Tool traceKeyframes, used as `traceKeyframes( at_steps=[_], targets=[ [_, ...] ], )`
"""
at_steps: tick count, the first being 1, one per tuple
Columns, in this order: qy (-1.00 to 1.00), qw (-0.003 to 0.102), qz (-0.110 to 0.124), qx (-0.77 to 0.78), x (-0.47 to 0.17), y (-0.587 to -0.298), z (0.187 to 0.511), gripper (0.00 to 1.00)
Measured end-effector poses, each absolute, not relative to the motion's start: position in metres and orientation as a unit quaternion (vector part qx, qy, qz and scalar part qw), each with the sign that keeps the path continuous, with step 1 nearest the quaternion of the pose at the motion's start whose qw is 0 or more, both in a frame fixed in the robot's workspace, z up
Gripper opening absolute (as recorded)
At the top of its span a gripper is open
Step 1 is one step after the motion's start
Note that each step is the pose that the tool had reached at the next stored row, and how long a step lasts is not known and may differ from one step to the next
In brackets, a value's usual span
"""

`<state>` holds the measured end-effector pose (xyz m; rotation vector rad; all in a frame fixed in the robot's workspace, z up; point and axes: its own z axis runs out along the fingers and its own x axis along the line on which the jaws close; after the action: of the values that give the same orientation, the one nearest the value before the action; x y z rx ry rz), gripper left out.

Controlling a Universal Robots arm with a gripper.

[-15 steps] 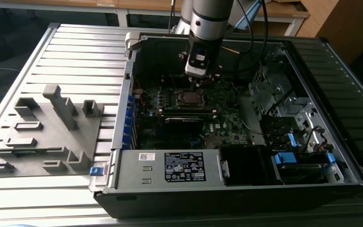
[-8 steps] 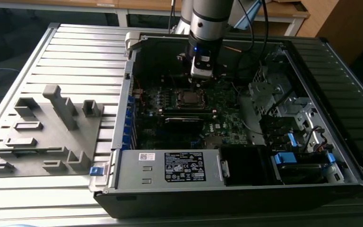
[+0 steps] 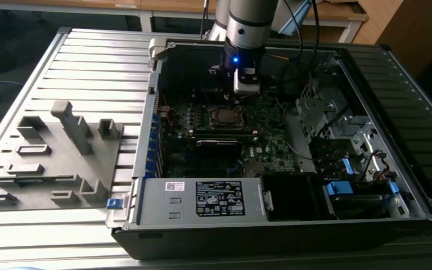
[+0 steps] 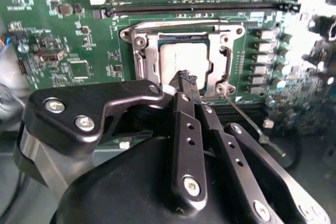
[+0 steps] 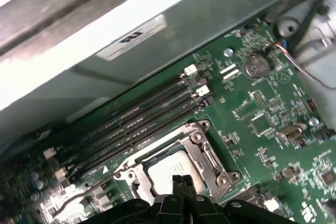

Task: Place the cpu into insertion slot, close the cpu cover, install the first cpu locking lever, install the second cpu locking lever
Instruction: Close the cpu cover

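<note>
While the black gripper point(image 4: 185, 79) hovers, fingers point(image 4: 185, 129) pinched together, the dull grey square cpu point(image 4: 184, 59) lies flat, framed by the silvery cpu cover point(image 4: 143, 59).

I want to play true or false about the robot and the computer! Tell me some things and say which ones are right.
1. The cpu lies on the green board and shows through the window of the cpu cover. True.
2. The cpu cover stands straight up. False: it lies flat around the cpu.
3. The gripper has its fingers together and holds nothing. True.
4. The grey holder block is inside the computer case. False: it lies on the table, outside the case, at the exterior view's left.
</note>
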<state>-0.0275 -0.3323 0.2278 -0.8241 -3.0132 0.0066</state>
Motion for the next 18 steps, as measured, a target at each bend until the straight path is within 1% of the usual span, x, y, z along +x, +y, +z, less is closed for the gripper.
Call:
traceKeyframes(
  at_steps=[18],
  targets=[
    [-0.994, 0.008, 0.003, -0.106, -0.0275, -0.3324, 0.2238, 0.11]
  ],
)
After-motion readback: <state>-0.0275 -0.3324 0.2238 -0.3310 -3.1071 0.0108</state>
